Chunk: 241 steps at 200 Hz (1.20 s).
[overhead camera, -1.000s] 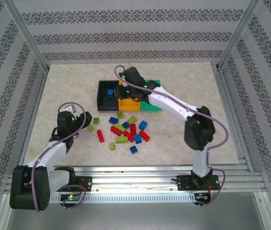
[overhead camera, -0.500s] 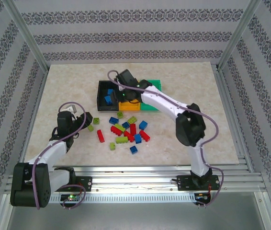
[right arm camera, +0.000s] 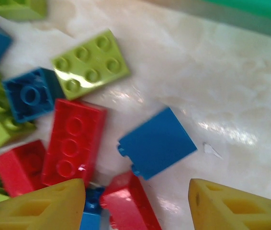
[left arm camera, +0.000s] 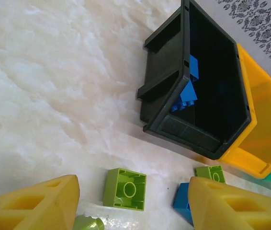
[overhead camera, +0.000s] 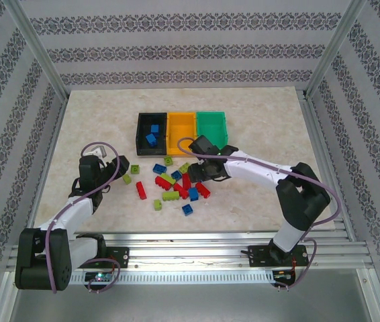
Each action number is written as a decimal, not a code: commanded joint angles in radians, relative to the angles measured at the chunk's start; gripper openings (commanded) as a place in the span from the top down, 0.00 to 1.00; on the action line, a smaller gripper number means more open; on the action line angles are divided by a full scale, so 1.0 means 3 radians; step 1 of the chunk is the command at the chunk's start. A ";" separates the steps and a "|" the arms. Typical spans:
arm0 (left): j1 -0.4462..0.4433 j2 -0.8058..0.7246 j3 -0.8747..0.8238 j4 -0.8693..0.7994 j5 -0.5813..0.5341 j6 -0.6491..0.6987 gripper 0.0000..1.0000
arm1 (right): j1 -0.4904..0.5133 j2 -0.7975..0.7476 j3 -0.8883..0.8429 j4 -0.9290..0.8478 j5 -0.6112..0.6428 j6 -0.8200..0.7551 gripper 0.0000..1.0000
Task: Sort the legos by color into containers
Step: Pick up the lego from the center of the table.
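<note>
Right claw [right arm camera: 135, 188] spread, empty, above lego pile [overhead camera: 176, 181] at frame centre; left claw [left arm camera: 133, 191] spread too. Blue brick [right arm camera: 157, 143] just beside red bricks [right arm camera: 73, 139] on surface [right arm camera: 231, 86]: likely light, rigid, slick. Pinch opposite flat sides.

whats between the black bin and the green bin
The orange bin stands between the black bin and the green bin, all three side by side, in the top view.
</note>
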<state>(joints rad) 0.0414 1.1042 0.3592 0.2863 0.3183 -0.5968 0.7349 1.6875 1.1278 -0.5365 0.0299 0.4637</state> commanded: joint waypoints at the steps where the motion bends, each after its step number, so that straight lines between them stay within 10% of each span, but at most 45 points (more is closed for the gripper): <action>1: 0.0041 -0.0006 -0.0037 0.0208 0.0011 -0.0021 0.38 | -0.0031 0.0047 0.0025 0.0020 0.0122 0.0029 0.40; 241: 0.0041 0.0051 0.0051 0.0084 0.0020 0.0057 0.34 | -0.0147 0.0775 0.0577 -0.0130 0.0372 0.0043 0.36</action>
<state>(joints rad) 0.0414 1.1210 0.3649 0.3031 0.3252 -0.5919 0.6914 1.8828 1.2606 -0.5655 0.1444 0.4610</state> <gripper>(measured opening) 0.664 0.629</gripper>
